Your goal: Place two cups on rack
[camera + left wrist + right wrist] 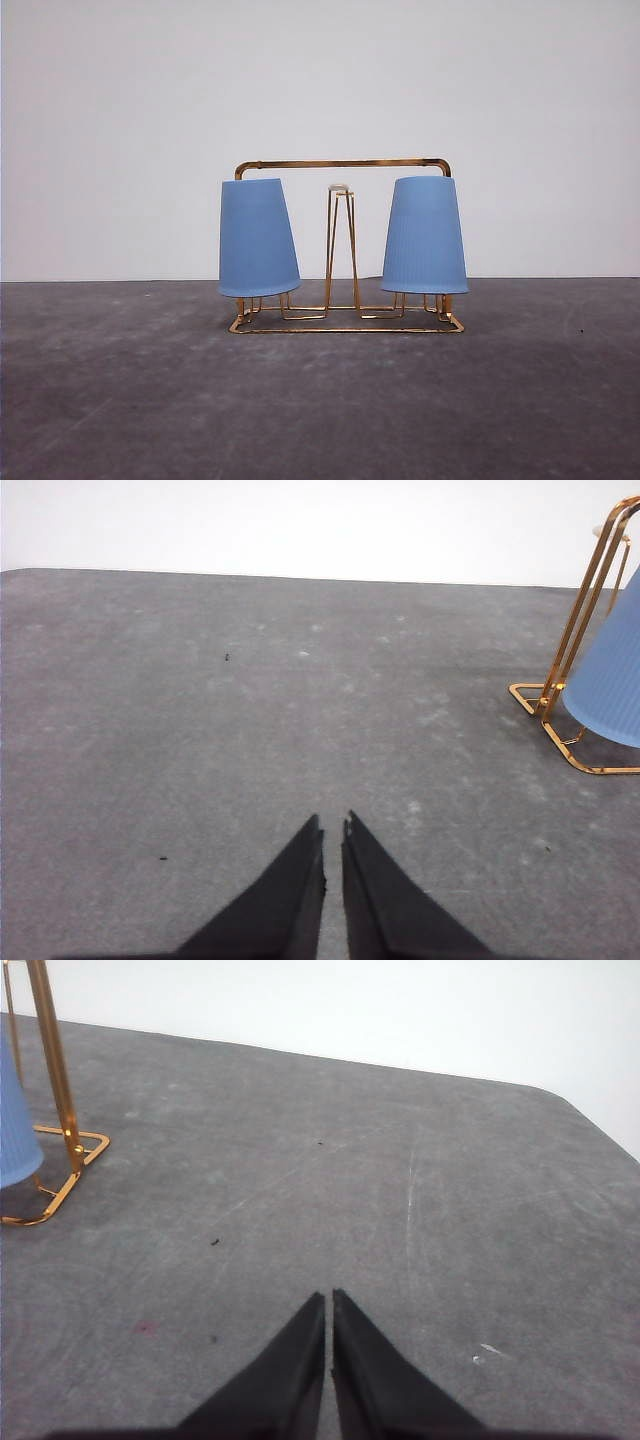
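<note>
Two light-blue ribbed cups hang upside down on the gold wire rack [340, 164] in the front view: one cup [257, 238] on the left side, slightly tilted, the other cup [424, 236] on the right. A bare hairpin peg [340, 245] stands between them. In the left wrist view my left gripper [333, 828] is shut and holds nothing, low over the grey table, with the rack's corner [565, 680] and a cup [612, 685] off to one side. My right gripper [329, 1300] is likewise shut and holds nothing, apart from the rack's end [55, 1110] and a cup's edge [15, 1125].
The dark grey table [320, 400] runs to a plain white wall behind. In the right wrist view the table's rounded far corner [575, 1100] is visible. Small specks and scuffs mark the surface.
</note>
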Available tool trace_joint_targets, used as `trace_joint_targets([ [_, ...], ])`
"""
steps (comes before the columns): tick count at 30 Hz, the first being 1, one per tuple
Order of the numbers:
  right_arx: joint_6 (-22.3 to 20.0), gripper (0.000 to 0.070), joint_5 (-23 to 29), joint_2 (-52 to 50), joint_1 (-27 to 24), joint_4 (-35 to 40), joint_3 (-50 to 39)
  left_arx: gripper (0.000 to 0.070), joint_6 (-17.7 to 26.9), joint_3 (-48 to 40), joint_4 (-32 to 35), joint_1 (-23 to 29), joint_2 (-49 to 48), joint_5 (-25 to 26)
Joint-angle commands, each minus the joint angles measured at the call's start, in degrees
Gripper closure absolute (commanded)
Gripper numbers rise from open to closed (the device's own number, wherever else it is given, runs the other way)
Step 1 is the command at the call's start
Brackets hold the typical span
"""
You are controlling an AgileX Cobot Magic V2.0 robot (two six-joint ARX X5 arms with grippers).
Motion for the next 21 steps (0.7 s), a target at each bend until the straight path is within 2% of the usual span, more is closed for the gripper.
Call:
trace_joint_targets([
  [1,-0.37,0.0689,0.15,0.00,-0.13,0.65,-0.22,0.0685,-0.26,-0.85,-0.39,0.07,-0.07,-0.13],
  [21,-0.37,0.0689,0.15,0.00,-0.13,0.64,-0.22,0.0685,-0.26,-0.85,-0.39,0.07,-0.07,-0.13],
])
